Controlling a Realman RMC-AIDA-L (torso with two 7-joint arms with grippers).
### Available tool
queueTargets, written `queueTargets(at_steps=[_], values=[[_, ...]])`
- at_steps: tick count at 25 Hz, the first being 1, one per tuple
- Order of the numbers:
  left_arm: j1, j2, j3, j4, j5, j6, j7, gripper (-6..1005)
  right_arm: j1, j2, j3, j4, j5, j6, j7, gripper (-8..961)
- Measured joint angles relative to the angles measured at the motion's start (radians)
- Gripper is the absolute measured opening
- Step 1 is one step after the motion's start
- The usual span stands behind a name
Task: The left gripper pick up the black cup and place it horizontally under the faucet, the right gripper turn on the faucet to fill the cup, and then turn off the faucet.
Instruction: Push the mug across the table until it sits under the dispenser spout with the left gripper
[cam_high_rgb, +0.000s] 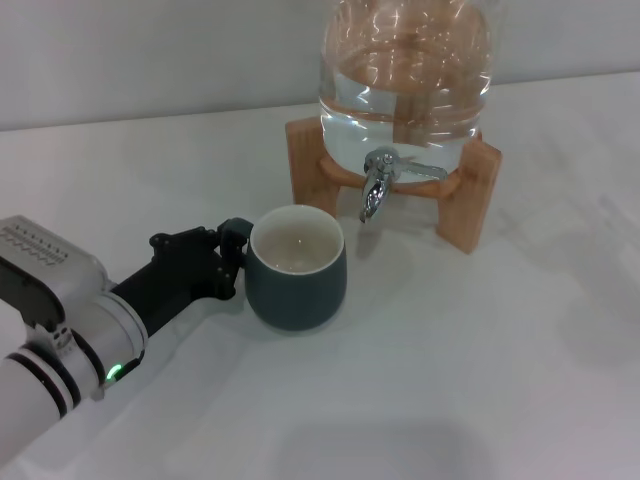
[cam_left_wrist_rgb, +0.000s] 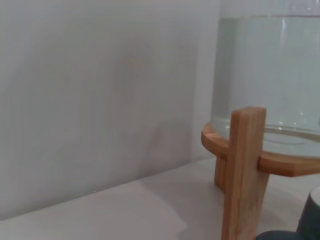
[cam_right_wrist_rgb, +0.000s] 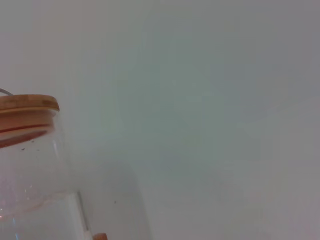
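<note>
On the white surface (cam_high_rgb: 480, 370), in the head view, the black cup (cam_high_rgb: 296, 280) stands upright with its open top facing up. The inside is cream-white. It sits just in front of the faucet (cam_high_rgb: 376, 187) and a little to the left of it, so the spout hangs near the cup's rim, not right over the middle.

The left tool (cam_high_rgb: 236, 252) reaches in from the left side. Its black fingers are right at the cup's left side, where the handle would be. The handle is hidden behind them. I cannot tell if the fingers are squeezing the cup or only touching it, and I cannot tell how wide they are. The white arm behind it has a small green light on.

The faucet is shiny and points down. Its thin lever sticks out to the right. It belongs to a big glass jar (cam_high_rgb: 405, 75) with water in it. The jar rests on a wooden stand (cam_high_rgb: 470, 190) near the wall.

The left wrist view shows one leg of the stand, the jar above it, and a dark bit of the cup (cam_left_wrist_rgb: 311, 217) in the corner.

The right wrist view shows the jar's wooden lid (cam_right_wrist_rgb: 27, 103), part of its glass and the wall. The right tool is not seen in any view.
</note>
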Motion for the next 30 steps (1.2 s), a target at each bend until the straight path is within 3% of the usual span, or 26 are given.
queueTargets(at_steps=[30], values=[[-0.067,-0.006,0.029,-0.003,-0.059,0.112,-0.009,104,0.005,0.002,-0.011,0.008,0.000,0.004,-0.002,843]])
